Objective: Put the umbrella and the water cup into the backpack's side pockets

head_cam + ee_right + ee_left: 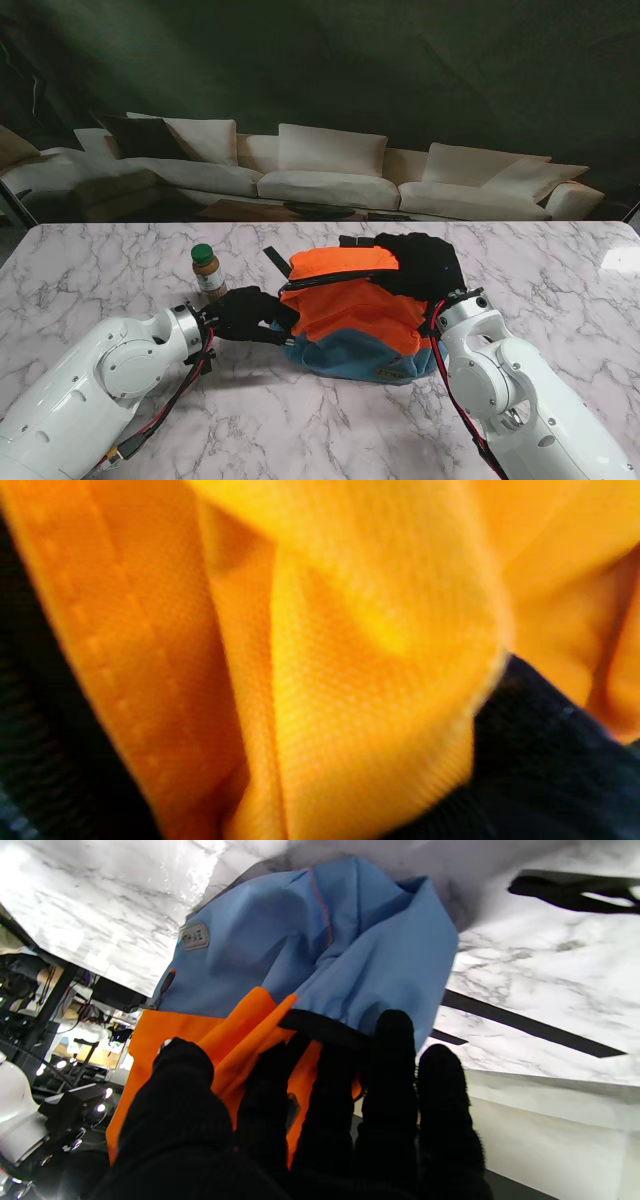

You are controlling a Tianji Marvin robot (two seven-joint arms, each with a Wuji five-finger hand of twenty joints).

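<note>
- Our left robot hand (245, 312) sits at the left side of the backpack (355, 310), which lies about mid-counter, orange upper part farther from us, blue lower part nearer to us.
- The left wrist view shows that hand's fingers (395, 1040) spread along the black-edged rim of the side pocket (320, 1027), touching the fabric where orange meets blue. They look hooked on the rim rather than closed round it, so we cannot tell whether they truly grip it.
- Our right robot hand (425, 262) lies over the backpack's far right corner, pressing on the fabric. Its wrist view is filled with blurred orange cloth, so though the hand is mostly closed, we cannot tell whether it holds anything.
- The water cup (207, 270), a small bottle with a green cap, stands upright on the counter just beyond our left robot hand, toward the far left, and is much closer to that hand than to the right one.
- We judge the coming move turns on this: the pocket mouth is at the left fingers, and the cup's long axis is vertical beside it.
- We cannot make out the umbrella in any view.
- Only the stand view shows the cup; the left wrist view shows the pocket rim.
</note>
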